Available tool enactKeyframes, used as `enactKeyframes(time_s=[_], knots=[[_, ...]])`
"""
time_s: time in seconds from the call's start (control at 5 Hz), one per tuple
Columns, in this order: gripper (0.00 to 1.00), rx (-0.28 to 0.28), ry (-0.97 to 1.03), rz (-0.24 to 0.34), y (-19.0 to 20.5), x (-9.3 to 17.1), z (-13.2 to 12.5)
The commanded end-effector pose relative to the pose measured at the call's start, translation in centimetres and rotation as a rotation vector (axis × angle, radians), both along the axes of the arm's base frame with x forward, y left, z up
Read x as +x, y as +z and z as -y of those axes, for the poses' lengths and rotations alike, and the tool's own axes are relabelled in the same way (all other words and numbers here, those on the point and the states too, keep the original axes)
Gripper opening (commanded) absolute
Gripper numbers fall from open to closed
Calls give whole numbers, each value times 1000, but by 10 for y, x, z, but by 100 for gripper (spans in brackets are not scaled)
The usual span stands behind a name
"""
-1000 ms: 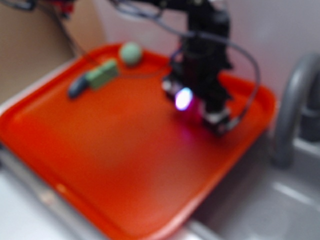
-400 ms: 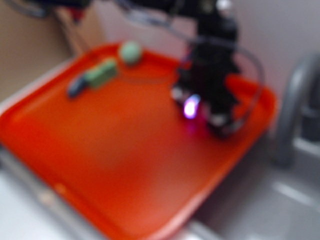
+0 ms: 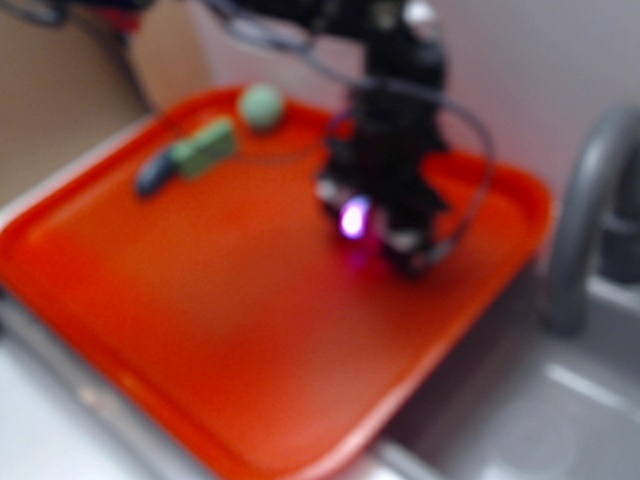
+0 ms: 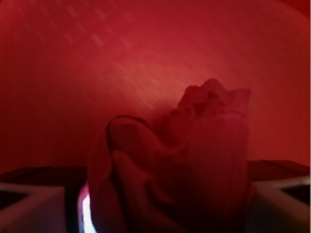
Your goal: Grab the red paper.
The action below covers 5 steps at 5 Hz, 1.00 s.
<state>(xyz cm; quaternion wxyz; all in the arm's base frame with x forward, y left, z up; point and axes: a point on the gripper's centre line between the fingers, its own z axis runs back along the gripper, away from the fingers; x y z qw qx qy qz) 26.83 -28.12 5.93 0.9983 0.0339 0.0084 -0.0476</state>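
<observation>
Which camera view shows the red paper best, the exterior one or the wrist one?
The wrist view. There the red paper fills the lower middle of the picture, creased and close to the lens, above the red tray. In the exterior view the black gripper hides it, and the picture is blurred.

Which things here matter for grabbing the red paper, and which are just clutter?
In play:
red paper, crumpled, close between the pincer's sides
pincer, low over the tray

Clutter:
green ball
green block
dark object beside the block
orange-red tray
</observation>
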Motion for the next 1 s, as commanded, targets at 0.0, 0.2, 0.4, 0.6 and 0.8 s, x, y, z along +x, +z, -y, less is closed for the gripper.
enactKeyframes(time_s=[0.0,0.2,0.4,0.6,0.8], knots=[[0,-243,55,257,137,-57,-85],[0,-236,136,343,182,-88,-128],[0,-187,246,402,197,-115,-159],[0,-130,362,410,200,-124,-164],[0,-96,341,382,197,-106,-165]])
